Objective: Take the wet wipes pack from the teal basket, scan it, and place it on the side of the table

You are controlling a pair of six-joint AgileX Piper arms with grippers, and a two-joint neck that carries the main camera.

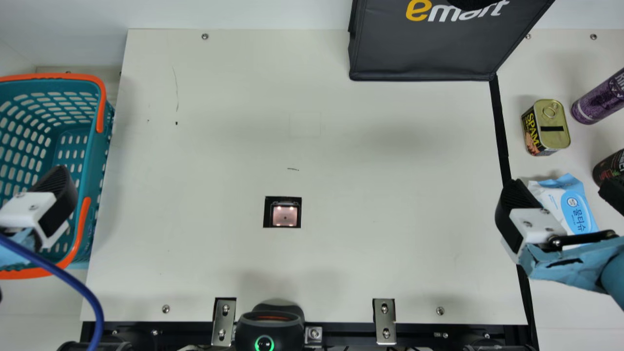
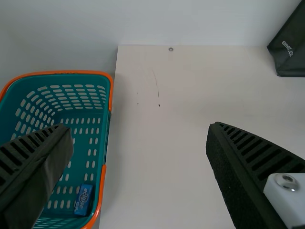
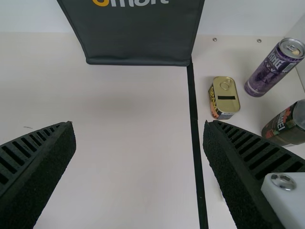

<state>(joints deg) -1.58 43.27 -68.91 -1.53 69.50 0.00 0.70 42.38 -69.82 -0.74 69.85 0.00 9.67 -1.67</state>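
Toward your table's [image 1: 390, 195] right edge, wet wipes pack [image 1: 579, 209] partly behind right gripper [image 1: 564, 193], purple can [image 1: 600, 99] cropped in main view.

And there's a broad open run across the flat cream table [image 1: 380, 185], teal slotted plastic basket [image 1: 94, 158] walling its left, charcoal fabric bag [image 1: 424, 51] blocking the back right; past the narrow black strip [image 1: 499, 126], boxy gold-topped metal tin [image 1: 548, 129] and cylindrical purple metal can [image 1: 600, 100] tighten the way
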